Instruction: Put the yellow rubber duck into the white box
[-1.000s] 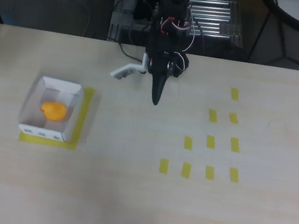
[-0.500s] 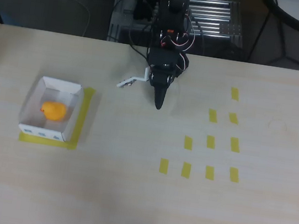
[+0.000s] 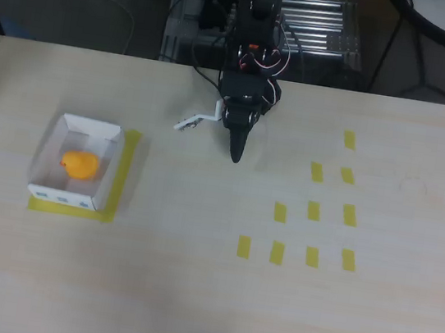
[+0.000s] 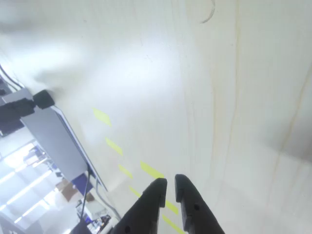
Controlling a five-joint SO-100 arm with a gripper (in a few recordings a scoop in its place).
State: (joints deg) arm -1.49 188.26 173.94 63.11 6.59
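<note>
gripper (image 3: 236, 153): fingers together, holding nothing, near the desk's far edge at about its middle; the wrist view (image 4: 168, 187) shows the tips nearly touching over bare wood.
yellow rubber duck (image 3: 81, 165): lies inside the white box (image 3: 111, 169), toward the desk's left edge.
step: placing looks done; arm is parked well apart from the box.
next move: likely none beyond resting.
open room: bare desk (image 3: 188, 294) between gripper and box; yellow tape squares (image 3: 314, 211) lie right.

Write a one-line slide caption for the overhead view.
Yellow rubber duck sits inside the white box while the empty gripper hangs apart near the table's far edge.
</note>
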